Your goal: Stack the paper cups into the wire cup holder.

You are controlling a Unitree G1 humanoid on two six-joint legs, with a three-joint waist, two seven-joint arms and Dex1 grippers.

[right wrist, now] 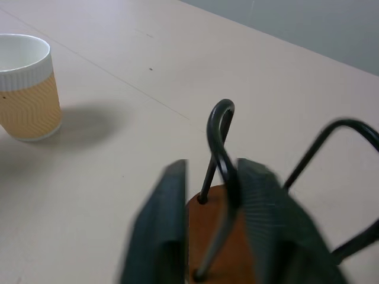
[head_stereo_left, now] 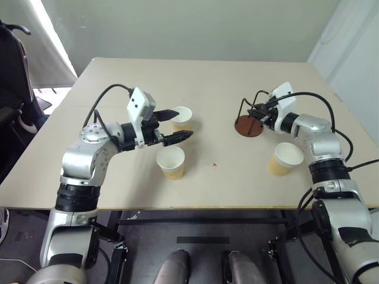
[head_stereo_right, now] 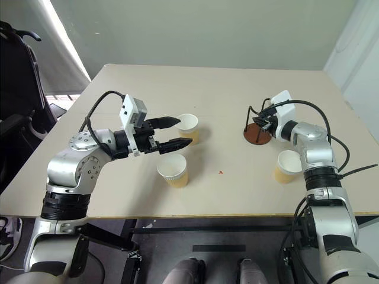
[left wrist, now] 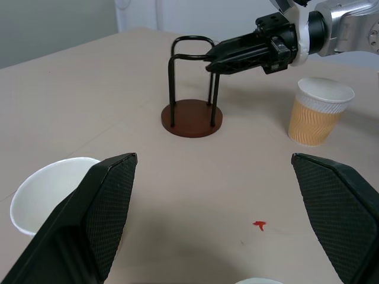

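Note:
Three paper cups stand on the tan table [head_stereo_left: 207, 77]. One cup [head_stereo_left: 182, 117] sits just past the tips of my open left gripper [head_stereo_left: 180, 125], beside its far finger and not gripped. A second cup [head_stereo_left: 171, 163] stands nearer the front edge. The third cup [head_stereo_left: 286, 158] stands at the right, beside my right forearm. The wire cup holder [head_stereo_left: 249, 126], a rust-brown disc with black wire loops, stands right of centre. My right gripper [head_stereo_left: 256, 113] is closing on one upright loop [right wrist: 220, 130] near its top; the left wrist view shows this.
A small red mark [head_stereo_left: 214, 165] lies on the table between the near cup and the holder. A dark chair [head_stereo_left: 15, 71] stands off the table's left side. The front edge of the table [head_stereo_left: 195, 207] runs just ahead of my body.

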